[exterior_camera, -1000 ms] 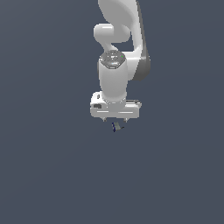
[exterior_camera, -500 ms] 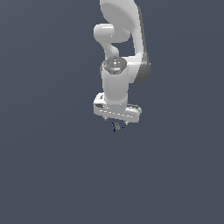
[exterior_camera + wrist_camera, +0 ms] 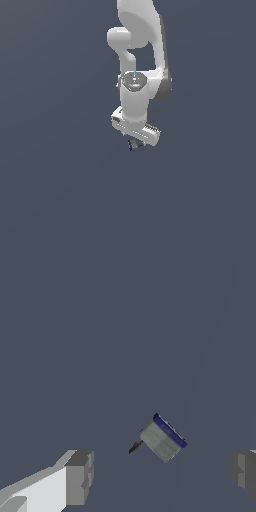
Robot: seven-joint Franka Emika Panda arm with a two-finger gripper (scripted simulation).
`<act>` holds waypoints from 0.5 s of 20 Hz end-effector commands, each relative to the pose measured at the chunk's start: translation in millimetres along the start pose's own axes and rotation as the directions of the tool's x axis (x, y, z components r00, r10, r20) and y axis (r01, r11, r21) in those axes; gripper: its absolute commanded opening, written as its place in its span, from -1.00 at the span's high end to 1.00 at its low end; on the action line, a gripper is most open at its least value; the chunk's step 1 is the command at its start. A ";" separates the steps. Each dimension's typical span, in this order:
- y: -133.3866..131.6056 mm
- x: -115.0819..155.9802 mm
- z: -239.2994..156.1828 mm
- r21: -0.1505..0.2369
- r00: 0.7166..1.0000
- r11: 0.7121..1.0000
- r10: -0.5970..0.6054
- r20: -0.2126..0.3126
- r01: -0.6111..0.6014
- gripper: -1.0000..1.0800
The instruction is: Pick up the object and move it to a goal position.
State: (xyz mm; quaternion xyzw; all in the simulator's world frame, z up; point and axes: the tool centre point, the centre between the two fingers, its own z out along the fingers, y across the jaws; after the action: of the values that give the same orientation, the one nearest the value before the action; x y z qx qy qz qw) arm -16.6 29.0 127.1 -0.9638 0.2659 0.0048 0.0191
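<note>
Since 0.5 s ago the hand has rolled: in the exterior view the white crossbar of the gripper (image 3: pixel 135 145) now slopes down toward that view's right, where it earlier sat nearly level; the arm (image 3: pixel 136 55) is otherwise in about the same place against the plain dark-grey background. No brand, label or writing is legible on anything in either view. The exterior view shows the lower part of the white arm, hanging down from the top edge, with a grey-domed joint above the hand; the object (image 3: pixel 131 145) appears there only as a tiny dark-blue speck just under the crossbar, shape unreadable. The wrist view gives what the exterior cannot: the object (image 3: pixel 162 438) is a small grey block with a dark-blue band along one edge, tilted, with a thin dark stub sticking out of its grey side. It sits between the two fingers (image 3: pixel 79 478), about midway, with clear background showing between it and each pad. Jaws stand wide apart, touching nothing. Whether the object rests on a surface cannot be told; the background is uniform in both views. The wrist view shows only grey finger pads and part of one white finger body, none of the arm.
</note>
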 end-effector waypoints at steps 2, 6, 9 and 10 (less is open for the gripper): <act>0.9 -5.0 8.8 -0.003 0.996 0.996 0.093 -0.001 -0.093 -0.92; 2.3 -10.7 18.5 -0.006 0.980 0.980 0.197 -0.003 -0.197 -0.92; 3.5 -14.9 25.6 -0.008 0.962 0.962 0.274 -0.006 -0.274 -0.92; 4.0 -16.3 27.9 -0.009 0.954 0.954 0.299 -0.007 -0.299 -0.92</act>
State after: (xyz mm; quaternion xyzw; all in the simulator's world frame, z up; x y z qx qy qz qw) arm -30.4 34.4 103.0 -0.9208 0.3897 0.0063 0.0136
